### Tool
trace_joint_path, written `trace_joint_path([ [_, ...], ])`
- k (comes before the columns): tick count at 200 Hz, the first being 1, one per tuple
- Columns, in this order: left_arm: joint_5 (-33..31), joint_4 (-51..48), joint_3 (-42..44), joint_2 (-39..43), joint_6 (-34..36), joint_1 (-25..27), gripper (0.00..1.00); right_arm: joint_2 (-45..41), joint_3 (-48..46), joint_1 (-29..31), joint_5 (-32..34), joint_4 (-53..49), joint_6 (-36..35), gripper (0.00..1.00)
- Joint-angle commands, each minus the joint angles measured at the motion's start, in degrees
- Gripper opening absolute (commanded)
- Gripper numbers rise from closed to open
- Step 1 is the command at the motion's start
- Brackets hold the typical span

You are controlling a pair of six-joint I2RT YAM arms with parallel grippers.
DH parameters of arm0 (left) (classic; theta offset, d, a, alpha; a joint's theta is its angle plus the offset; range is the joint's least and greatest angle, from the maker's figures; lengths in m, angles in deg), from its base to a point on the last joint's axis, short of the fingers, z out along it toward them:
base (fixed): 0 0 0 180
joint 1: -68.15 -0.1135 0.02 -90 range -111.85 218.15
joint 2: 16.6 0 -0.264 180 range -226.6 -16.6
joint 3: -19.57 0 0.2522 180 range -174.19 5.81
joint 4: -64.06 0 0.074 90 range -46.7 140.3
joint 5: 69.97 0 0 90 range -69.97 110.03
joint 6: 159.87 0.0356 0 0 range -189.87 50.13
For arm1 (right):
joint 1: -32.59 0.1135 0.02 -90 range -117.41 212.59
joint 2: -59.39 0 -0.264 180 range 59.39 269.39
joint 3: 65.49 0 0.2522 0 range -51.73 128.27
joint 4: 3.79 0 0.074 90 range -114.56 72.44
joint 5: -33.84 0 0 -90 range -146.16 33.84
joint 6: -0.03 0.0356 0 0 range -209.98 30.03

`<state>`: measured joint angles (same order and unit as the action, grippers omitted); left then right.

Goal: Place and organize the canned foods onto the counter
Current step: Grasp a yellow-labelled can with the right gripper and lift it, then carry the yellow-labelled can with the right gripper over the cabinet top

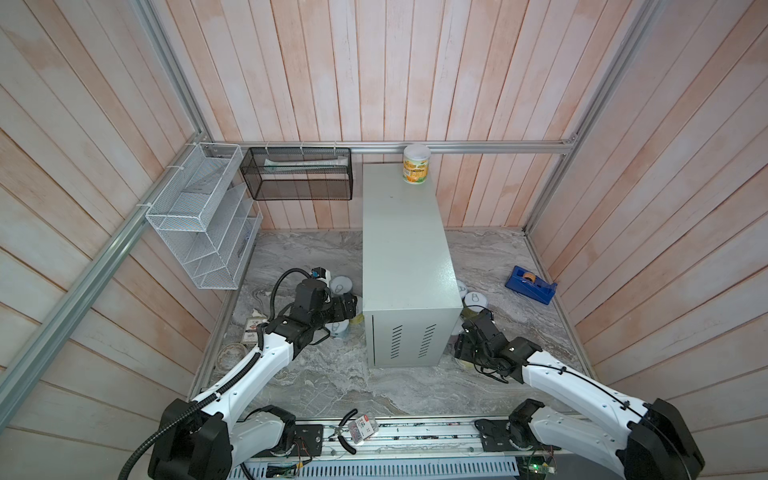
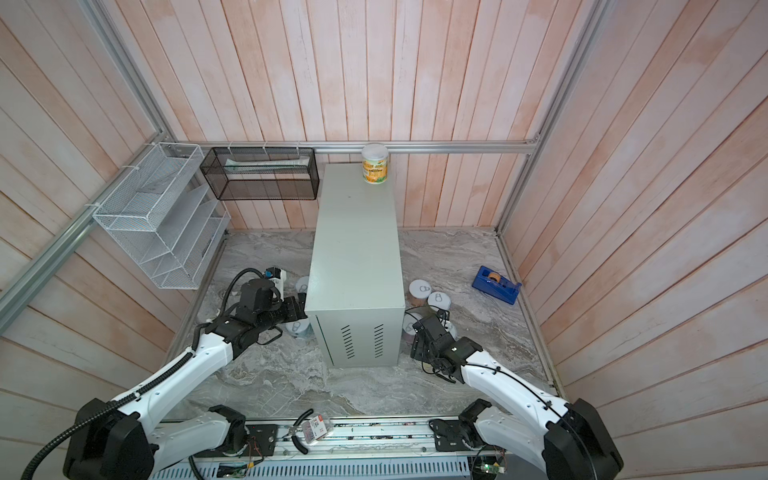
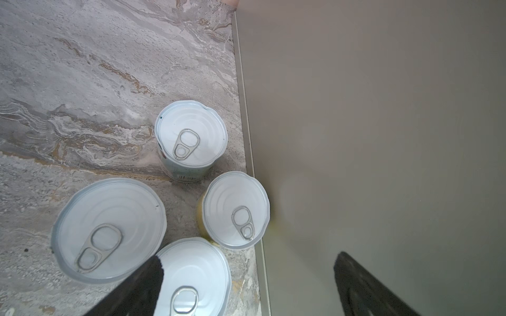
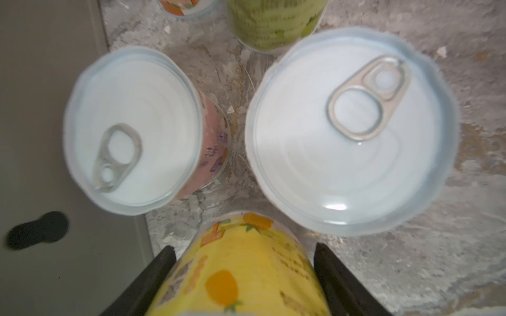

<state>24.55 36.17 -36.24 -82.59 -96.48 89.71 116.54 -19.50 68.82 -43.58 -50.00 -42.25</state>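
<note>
Right jaws clamp yellow can (image 4: 241, 273), left jaws apart, above marble surface (image 1: 332, 382) within plank walls (image 1: 374, 75).

A robotics lab mock-up: plank walls (image 1: 374, 62) in aluminium framing (image 1: 498, 146), marble-patterned tabletop (image 1: 415, 386), two rail-mounted robot arms (image 1: 257, 365).

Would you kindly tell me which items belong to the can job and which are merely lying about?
Job: counter; can atop it; yellow can; cans on the marble.
Lying about: tape dispenser; white wire rack; black mesh basket; pliers.
</note>
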Motion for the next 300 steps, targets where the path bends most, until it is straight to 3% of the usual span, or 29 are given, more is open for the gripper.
trace_joint_path([
  [1, 0.32, -0.51, -1.54, 0.87, 0.41, 0.16, 0.99, -4.81, 7.9, -0.12, 2.5, -7.97, -1.43, 0.0],
  [54, -0.08, -0.99, -3.6, 0.46, 1.52, 0.15, 0.99, -5.94, 26.78, -5.49, 8.32, -19.75, -9.82, 0.0],
  [111, -0.38, -1.45, -5.02, -0.1, 2.29, 0.15, 0.99, 5.12, 52.53, -8.37, 4.6, -24.75, -20.4, 0.0],
  [158, -0.51, -1.56, -5.33, -0.45, 3.29, -0.41, 1.0, 14.1, 71.08, -8.13, -1.44, -27.72, -24.01, 0.0],
  [222, 1.61, -1.35, -5.2, -0.05, 3.75, -1.58, 1.0, 32.13, 97.19, 5.72, 2.48, -36.79, -26.22, 0.0],
  [253, 2.23, -1.21, -4.57, 0.33, 3.8, -1.67, 1.0, 43.51, 113.4, 9.07, 1.98, -44.46, -27.39, 0.0],
  [300, 3.22, -0.28, -2.66, 1.86, 2.75, -2.28, 1.0, 48.09, 113.33, 11.09, -0.12, -44.53, -27.06, 0.0],
])
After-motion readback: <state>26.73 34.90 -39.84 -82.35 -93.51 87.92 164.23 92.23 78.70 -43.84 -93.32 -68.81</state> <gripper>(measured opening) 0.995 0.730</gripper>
